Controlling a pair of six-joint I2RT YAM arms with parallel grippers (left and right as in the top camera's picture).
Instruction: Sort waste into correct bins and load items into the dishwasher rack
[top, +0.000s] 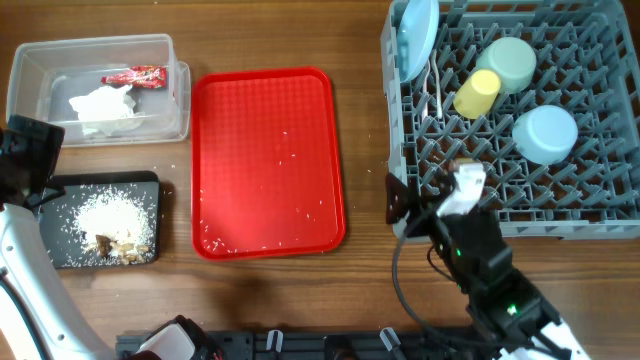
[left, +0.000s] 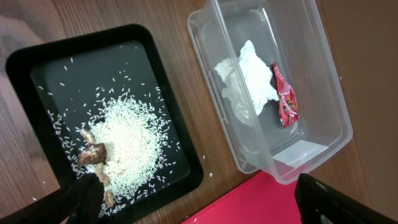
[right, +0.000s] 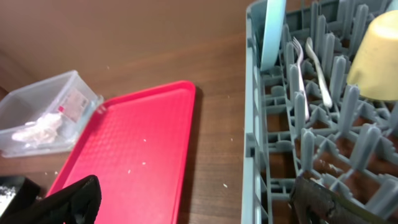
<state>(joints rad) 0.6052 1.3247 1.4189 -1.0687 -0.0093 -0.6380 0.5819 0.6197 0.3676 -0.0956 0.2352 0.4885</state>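
Red tray (top: 265, 160) bears stray crumbs (top: 213, 243); right gripper (right: 202, 205), jaws apart, sits just right of it, nearer than left gripper (left: 208, 202), likewise apart, well to its left.

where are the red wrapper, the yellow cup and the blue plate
red wrapper (left: 285, 98), left wrist view, middle of the foil
yellow cup (top: 477, 92), overhead view, its side wall
blue plate (right: 272, 31), right wrist view, its flat face

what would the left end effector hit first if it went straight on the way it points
Likely the wooden table between the black tray and the clear tub, though depth is unclear.
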